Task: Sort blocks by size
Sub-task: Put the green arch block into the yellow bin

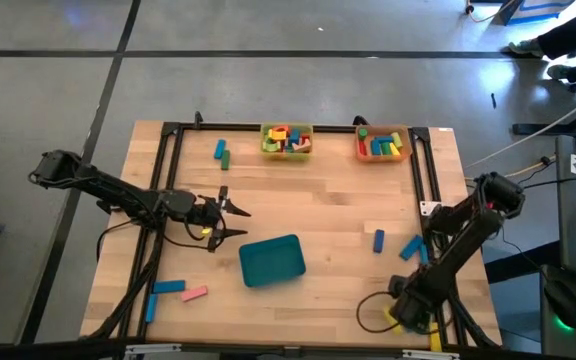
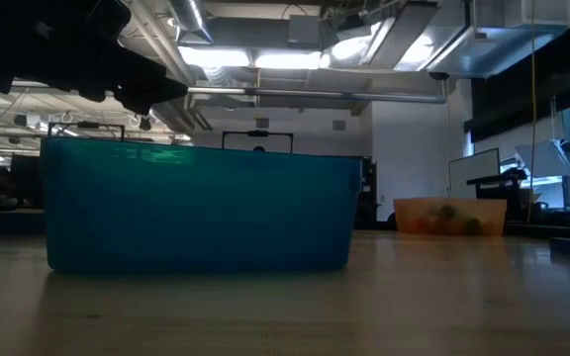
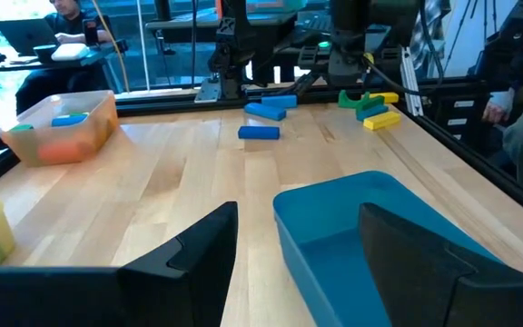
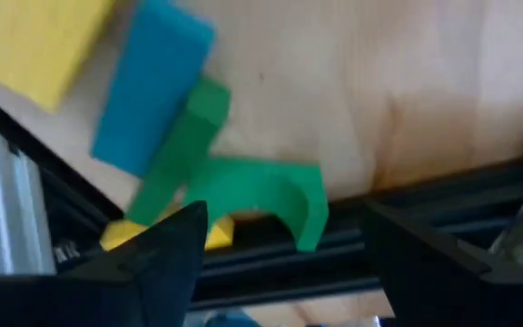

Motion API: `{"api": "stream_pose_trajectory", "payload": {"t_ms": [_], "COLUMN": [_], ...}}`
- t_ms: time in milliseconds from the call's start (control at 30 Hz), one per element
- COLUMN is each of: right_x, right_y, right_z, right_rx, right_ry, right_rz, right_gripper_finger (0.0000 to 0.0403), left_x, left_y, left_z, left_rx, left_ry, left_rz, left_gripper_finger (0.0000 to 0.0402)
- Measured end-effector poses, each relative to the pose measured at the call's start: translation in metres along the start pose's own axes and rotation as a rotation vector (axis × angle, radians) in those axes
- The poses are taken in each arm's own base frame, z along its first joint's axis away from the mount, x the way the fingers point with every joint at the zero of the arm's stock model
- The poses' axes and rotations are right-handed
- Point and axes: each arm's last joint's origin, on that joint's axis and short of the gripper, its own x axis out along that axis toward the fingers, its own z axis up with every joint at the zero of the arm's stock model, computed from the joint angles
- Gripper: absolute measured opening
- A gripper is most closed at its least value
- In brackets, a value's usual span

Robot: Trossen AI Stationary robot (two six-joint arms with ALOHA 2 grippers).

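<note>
While left gripper point(image 1: 230, 222) hangs spread, empty, beside teal tray point(image 1: 272, 260), right gripper point(image 4: 280, 238) sits spread over green block point(image 4: 260, 193).

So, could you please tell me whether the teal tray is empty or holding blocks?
Empty: the high and left wrist views show the teal tray with a bare floor.

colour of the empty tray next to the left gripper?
Teal tray; the high view shows it best.
</note>
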Motion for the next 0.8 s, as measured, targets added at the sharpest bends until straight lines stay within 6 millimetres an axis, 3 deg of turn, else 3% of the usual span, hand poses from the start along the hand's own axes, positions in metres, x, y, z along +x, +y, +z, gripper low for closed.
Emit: {"api": "stream_pose_trajectory", "payload": {"t_ms": [267,467,600,800], "right_x": [0.016,0.025,0.030,0.032], "right_y": [-0.006,-0.014,-0.018,-0.017], "right_z": [-0.011,-0.007,-0.005,-0.005], "right_rx": [-0.037,-0.033,-0.034,-0.044], "right_ry": [0.044,0.039,0.044,0.040], "right_rz": [-0.039,-0.043,-0.043,-0.024], "right_gripper_finger": [0.0292,0.0286,0.0247,0.0142], "left_x": [0.000,0.000,0.000,0.000], "left_y": [0.000,0.000,0.000,0.000], "left_z": [0.000,0.000,0.000,0.000], "left_rx": [0.003,0.004,0.005,0.005], "left_ry": [0.000,0.001,0.002,0.002], "left_rz": [0.000,0.001,0.001,0.001], "left_gripper_finger": [0.0211,0.0211,0.0211,0.0211]}}
